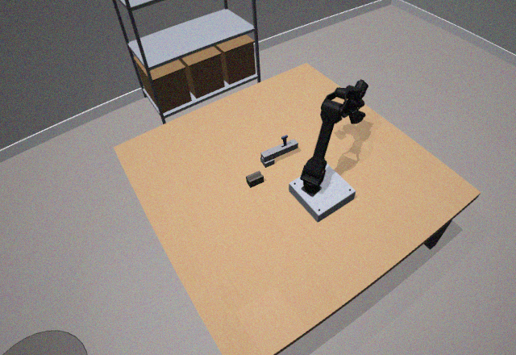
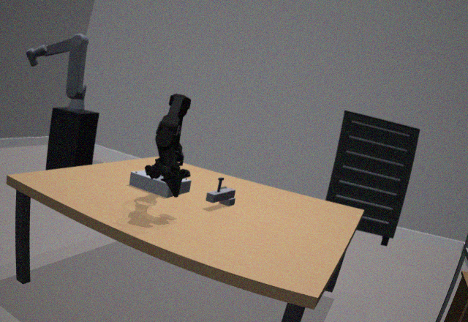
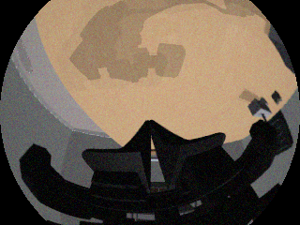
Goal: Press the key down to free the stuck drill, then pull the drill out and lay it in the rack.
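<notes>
A long grey block (image 1: 279, 150) (image 2: 220, 195) (image 3: 259, 107) lies on the table with a small grey step (image 1: 268, 162) (image 2: 228, 201) at one end. A dark T-topped pin (image 1: 285, 139) (image 2: 219, 184) stands upright in the block; whether it is the drill or the key I cannot tell. A small dark grooved block (image 1: 255, 179) (image 3: 277, 97), seemingly the rack, lies apart from it, with nothing seen lying in it. My gripper (image 2: 175, 194) (image 3: 150, 123) is shut and empty, held above the table on the other side, well away from the grey block.
My arm's pale base (image 1: 333, 194) (image 2: 149, 183) stands on the wooden table (image 1: 233, 234) (image 2: 264, 231) beside the grey block. Off the table are a shelf with boxes (image 1: 204, 72), a dark slatted panel (image 2: 374, 175) and another arm on a pedestal (image 2: 72, 137).
</notes>
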You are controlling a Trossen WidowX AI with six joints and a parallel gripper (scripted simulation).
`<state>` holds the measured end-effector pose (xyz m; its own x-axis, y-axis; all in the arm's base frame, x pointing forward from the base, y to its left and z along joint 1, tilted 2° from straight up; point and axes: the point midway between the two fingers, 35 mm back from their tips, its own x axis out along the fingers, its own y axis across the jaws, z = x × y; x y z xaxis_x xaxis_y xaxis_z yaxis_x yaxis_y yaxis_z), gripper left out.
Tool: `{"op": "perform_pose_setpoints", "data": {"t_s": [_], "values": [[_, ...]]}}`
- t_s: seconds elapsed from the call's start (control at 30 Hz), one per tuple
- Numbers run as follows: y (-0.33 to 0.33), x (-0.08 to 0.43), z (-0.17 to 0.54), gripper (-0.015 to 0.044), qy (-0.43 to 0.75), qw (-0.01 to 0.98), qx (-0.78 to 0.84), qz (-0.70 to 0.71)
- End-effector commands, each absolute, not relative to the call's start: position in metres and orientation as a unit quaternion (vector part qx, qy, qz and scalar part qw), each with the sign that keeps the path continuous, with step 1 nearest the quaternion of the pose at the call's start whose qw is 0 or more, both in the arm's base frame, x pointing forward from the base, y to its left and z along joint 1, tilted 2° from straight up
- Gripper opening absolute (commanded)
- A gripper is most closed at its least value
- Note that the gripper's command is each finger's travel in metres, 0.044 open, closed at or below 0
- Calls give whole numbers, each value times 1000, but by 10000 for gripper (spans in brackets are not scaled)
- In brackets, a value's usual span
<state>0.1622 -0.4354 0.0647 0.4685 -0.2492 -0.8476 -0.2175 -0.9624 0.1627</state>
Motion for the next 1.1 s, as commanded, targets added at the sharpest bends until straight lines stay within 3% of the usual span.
{"op": "perform_pose_setpoints", "data": {"t_s": [0.0, 0.6, 1.07], "values": [[-381, 208, 72, 0, 32, 187, 823, -536], [-234, 269, 97, 0, 444, 559, 556, -426], [-126, 262, 115, 0, 666, 700, 197, -163]]}}
